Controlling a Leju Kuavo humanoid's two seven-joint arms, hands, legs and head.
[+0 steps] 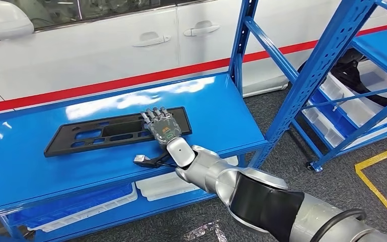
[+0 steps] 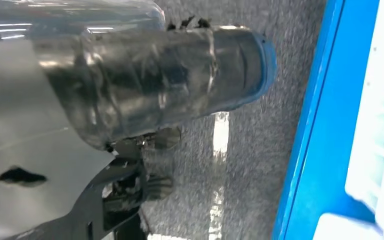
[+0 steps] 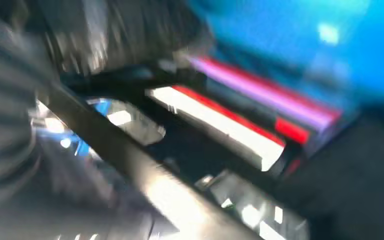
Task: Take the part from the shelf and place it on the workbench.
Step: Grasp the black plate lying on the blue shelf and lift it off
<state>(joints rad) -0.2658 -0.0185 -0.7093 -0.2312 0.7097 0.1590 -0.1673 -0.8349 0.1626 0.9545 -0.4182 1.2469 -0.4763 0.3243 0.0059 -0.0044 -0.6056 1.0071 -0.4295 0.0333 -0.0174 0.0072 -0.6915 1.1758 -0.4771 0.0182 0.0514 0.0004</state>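
- Shelf (image 1: 30,166), glossy blue, carries the part (image 1: 80,137): a long, flat black panel with several cut-out windows, lying flat on the top surface, roughly parallel to the front edge.
- Right hand (image 1: 162,127) rests at the panel's right end, palm down, fingers laid over the top face. Whether they are pinching the edge or merely lying on it cannot be told from the head view, and the right wrist view is too blurred to settle it.
- Left hand: its state cannot be told; the left wrist view looks down at grey floor beside a blue shelf frame.
- Judged from its lie, the panel has yet to leave the shelf, so what remains is probably gripping it and moving it to the workbench.
- Handling, as a judgement: the panel looks like thin moulded plastic, light and fairly stiff, though its length may let it flex or tip if lifted by one end.
- On the shiny shelf top it may slide when nudged.
- Best hold would be across a narrow end or through a cut-out window, where the fingers can hook an edge.
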